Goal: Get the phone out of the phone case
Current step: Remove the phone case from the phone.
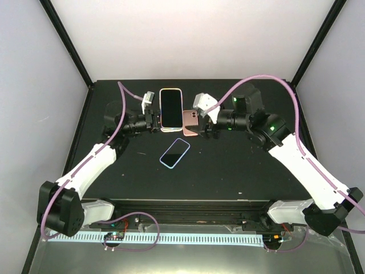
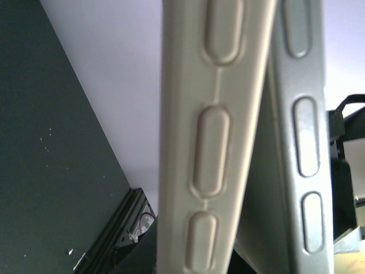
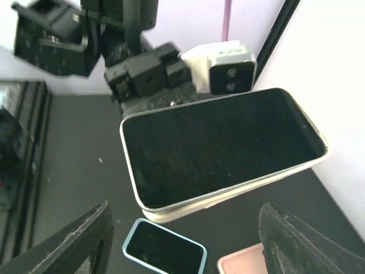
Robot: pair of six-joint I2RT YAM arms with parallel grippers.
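Note:
A phone with a dark screen in a cream case (image 1: pixel 170 108) is held off the table by my left gripper (image 1: pixel 154 121), which is shut on its left edge. In the left wrist view the cream case edge (image 2: pixel 211 142) with moulded buttons fills the frame, and the grey phone edge (image 2: pixel 305 137) stands apart from it on the right; my own fingers are hidden there. In the right wrist view the cased phone (image 3: pixel 222 142) hangs just ahead of my right gripper (image 3: pixel 185 220), open and empty. In the top view the right gripper (image 1: pixel 206 130) is right of the phone.
A phone in a light blue case (image 1: pixel 175 153) lies screen up on the black table, also in the right wrist view (image 3: pixel 165 248). A pink phone (image 1: pixel 191 123) lies under the right gripper, its corner in the right wrist view (image 3: pixel 242 265). White walls stand behind.

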